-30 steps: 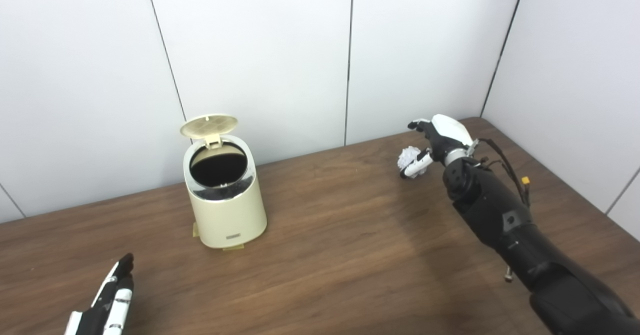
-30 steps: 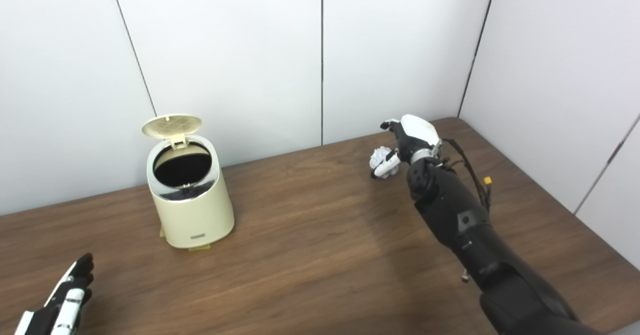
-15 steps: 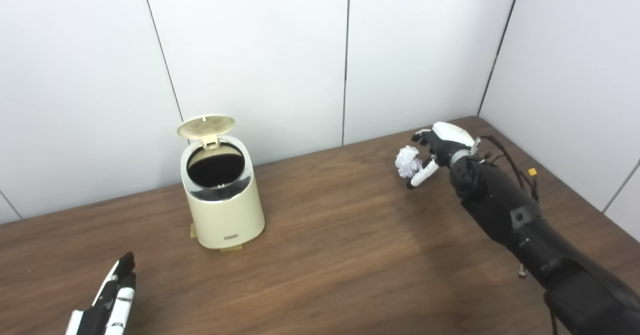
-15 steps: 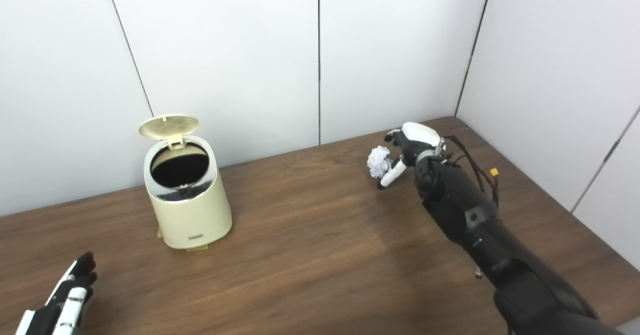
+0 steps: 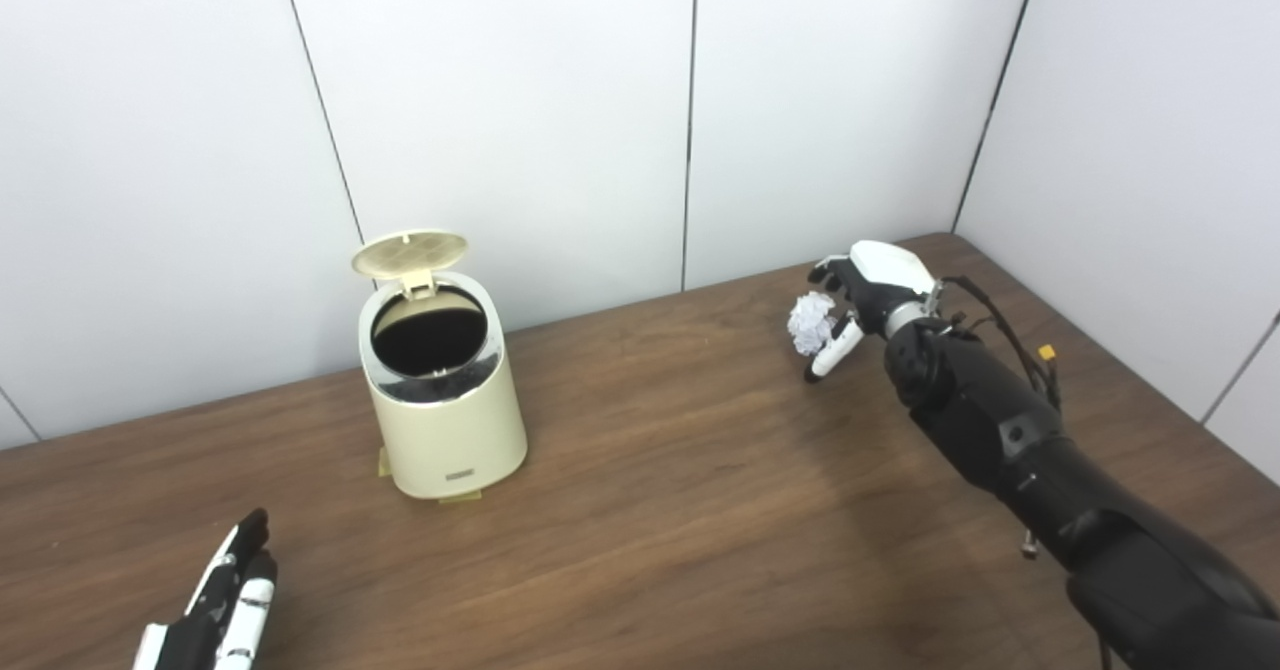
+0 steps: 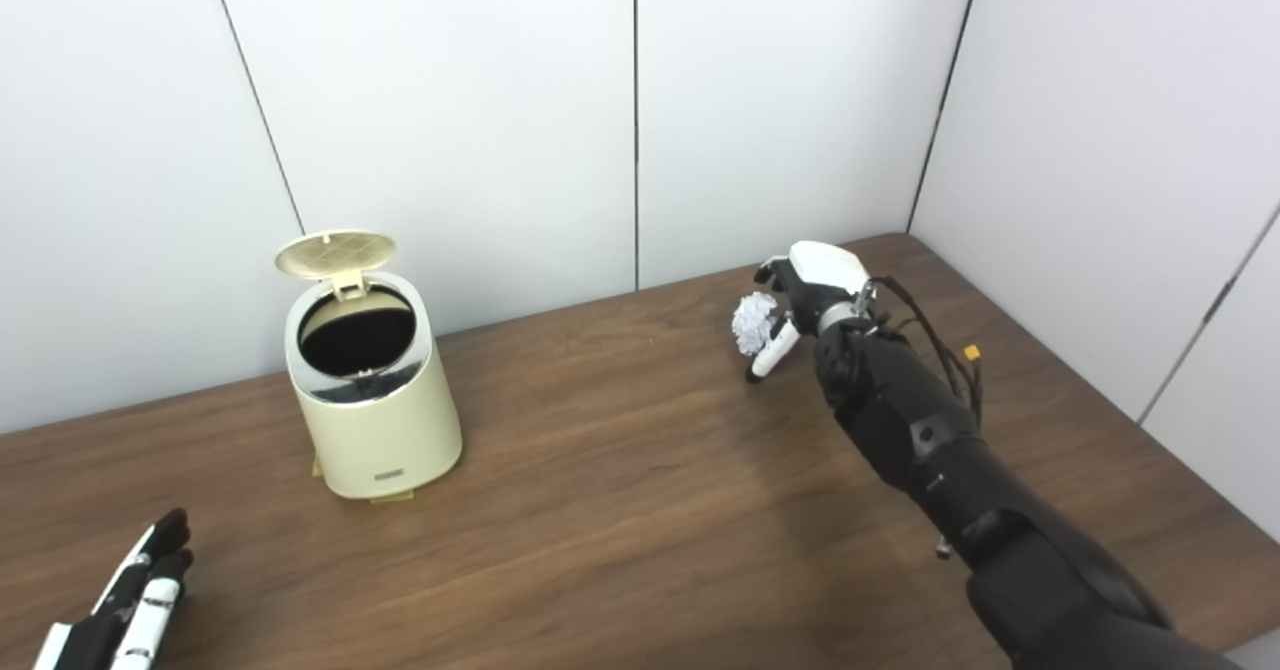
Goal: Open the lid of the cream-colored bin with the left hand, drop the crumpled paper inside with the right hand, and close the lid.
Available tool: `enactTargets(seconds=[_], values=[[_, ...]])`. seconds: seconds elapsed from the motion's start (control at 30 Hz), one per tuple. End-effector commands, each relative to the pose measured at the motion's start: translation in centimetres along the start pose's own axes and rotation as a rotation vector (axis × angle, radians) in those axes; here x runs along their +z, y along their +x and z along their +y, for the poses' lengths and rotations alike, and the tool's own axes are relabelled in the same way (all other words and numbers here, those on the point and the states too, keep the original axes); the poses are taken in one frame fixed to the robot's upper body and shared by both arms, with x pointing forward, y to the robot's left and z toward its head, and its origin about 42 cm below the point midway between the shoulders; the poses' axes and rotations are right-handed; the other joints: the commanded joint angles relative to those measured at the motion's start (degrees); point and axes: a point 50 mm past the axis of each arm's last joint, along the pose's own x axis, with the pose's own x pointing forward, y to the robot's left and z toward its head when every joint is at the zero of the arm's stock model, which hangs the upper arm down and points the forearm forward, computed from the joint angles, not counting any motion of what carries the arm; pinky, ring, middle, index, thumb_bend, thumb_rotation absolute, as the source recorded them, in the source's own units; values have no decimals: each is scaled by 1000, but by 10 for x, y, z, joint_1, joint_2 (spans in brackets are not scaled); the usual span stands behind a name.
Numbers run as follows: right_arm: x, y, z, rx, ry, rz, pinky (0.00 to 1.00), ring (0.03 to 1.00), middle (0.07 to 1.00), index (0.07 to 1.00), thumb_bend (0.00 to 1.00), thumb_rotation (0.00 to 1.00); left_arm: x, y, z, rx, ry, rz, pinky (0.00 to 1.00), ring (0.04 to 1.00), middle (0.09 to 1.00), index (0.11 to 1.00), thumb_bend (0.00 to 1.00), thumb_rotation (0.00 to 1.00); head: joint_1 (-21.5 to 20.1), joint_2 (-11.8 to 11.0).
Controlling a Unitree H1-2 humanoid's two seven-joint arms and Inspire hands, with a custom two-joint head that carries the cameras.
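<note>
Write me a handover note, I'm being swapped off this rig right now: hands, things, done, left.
Left hand: open, held above the table's near left edge, holding nothing.
Right hand: part open around the crumpled paper, far right of the table.
Cream-colored bin: stands left of centre, lid up.
Done: lid opened.
Left: grasp paper, carry it over the bin, drop it, close lid.

Both my eyes see a bright, evenly lit scene, the light soft and coming from above. The white walls (image 5: 500,100) show no glare. The desk (image 5: 680,510) carries a faint sheen and only pale, diffuse shadows under my right arm (image 5: 1010,440) and beside the bin (image 5: 445,410). Focus is sharp throughout, slightly grainy, with mild bending of the wall seams near the edges.
</note>
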Motion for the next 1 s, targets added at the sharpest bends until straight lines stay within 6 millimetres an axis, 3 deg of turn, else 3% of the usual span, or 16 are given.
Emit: enactTargets(seconds=[0.0, 0.17, 0.43, 0.63, 0.73, 0.77, 0.8, 0.87, 0.97], values=[[17, 9, -33, -80, 6, -48, 736, 768, 801, 780, 977, 163, 12, 7, 1, 10, 15, -73, 1000, 981, 981, 1000, 414, 780, 0, 1], [16, 9, -34, -49, -19, -9, 796, 801, 815, 782, 967, 144, 13, 6, 2, 17, 11, -73, 1000, 983, 983, 1000, 426, 764, 0, 2], [10, 6, -34, -30, 1, -4, 800, 767, 780, 761, 978, 101, 15, 5, 4, 23, 15, -69, 1000, 987, 979, 993, 443, 776, 1, 6], [7, 7, -33, -31, 24, -3, 555, 643, 698, 699, 952, 66, 14, 6, 3, 26, 17, -76, 1000, 985, 976, 995, 448, 780, 0, 4], [2, 8, -31, -44, 36, -18, 575, 574, 618, 610, 898, 9, 13, 7, 3, 28, 13, -74, 1000, 987, 973, 996, 463, 770, 1, 3], [1, 7, -30, -61, 52, -28, 559, 544, 545, 537, 681, 3, 13, 7, 2, 29, 18, -74, 1000, 985, 972, 996, 467, 769, 2, 3], [2, 4, -30, -81, 65, -40, 499, 476, 522, 523, 601, 1, 13, 6, 2, 31, 24, -74, 1000, 984, 972, 996, 464, 771, 3, 3], [1, 2, -27, -107, 74, -59, 381, 393, 496, 536, 527, 0, 13, 6, 3, 34, 25, -76, 1000, 985, 975, 995, 451, 770, 3, 4], [-1, 3, -25, -111, 63, -73, 376, 385, 497, 531, 515, 0, 12, 6, 5, 34, 1, -82, 1000, 993, 980, 990, 452, 738, 4, 4]])
